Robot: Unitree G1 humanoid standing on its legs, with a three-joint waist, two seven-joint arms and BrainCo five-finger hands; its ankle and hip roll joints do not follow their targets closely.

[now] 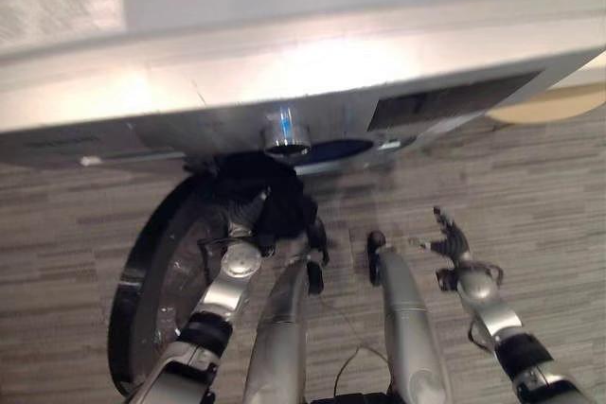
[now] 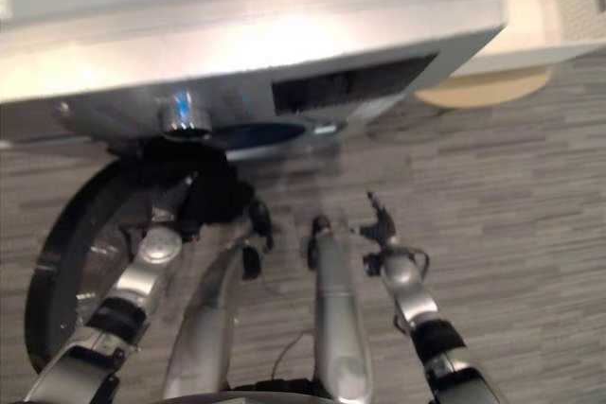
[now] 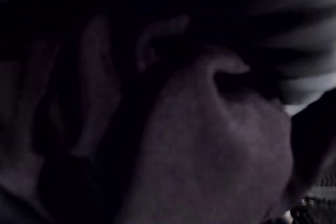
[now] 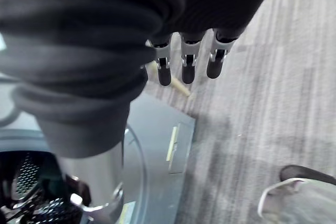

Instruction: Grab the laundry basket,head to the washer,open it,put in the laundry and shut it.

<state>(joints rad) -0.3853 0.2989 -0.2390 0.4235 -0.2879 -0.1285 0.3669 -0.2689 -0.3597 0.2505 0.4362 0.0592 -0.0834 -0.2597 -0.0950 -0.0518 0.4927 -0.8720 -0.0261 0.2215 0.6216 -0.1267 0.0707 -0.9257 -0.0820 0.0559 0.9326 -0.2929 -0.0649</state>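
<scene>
Dark, crumpled laundry [image 1: 270, 205] bunches at the washer [image 1: 284, 82] mouth, hiding the left hand [image 1: 248, 226]; its grip cannot be told. Right hand [image 1: 453, 245] hangs slack-fingered beside the open door [image 1: 156, 281].

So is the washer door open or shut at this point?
Open. The round dark-rimmed door is swung out to the robot's left of the washer, and the left hand reaches with dark laundry toward the opening.

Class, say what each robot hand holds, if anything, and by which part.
The right hand is open and empty above the floor. The left hand is buried in dark laundry at the washer opening; its grip cannot be told.
</scene>
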